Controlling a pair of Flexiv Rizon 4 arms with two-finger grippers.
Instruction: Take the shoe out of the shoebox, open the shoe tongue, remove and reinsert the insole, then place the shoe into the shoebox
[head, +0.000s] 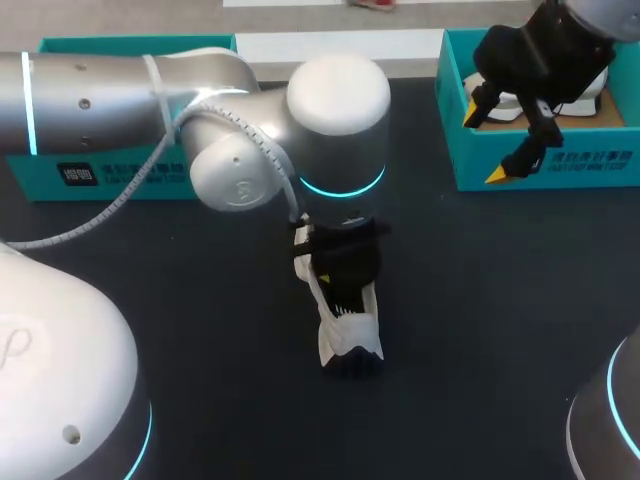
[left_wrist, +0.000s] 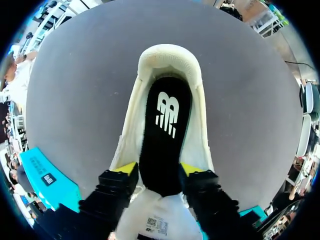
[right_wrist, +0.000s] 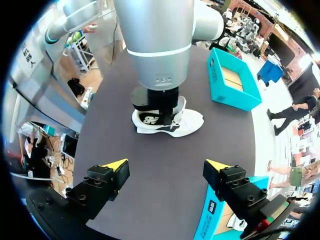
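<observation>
Yellow-tipped fingers (left_wrist: 125, 169) of the left gripper (left_wrist: 157, 170) pinch a flat black insole (left_wrist: 165, 120) from both edges. It lies in a cream shoe (left_wrist: 170, 57) with a padded, rounded collar, on the matte dark table (left_wrist: 75, 100). This wrist view best shows the grip; from overhead the smooth silver joint of the left arm (head: 330, 110) hides most of the shoe. The right gripper (right_wrist: 167, 167) hangs spread wide, holding nothing, above a teal cardboard shoebox (head: 545, 165) at the table's far right. A second teal box (head: 100, 170) lies far left.

Matt black foam insole (left_wrist: 165, 135), cream cloth shoe (left_wrist: 170, 57), matt grey table (left_wrist: 75, 100).
</observation>
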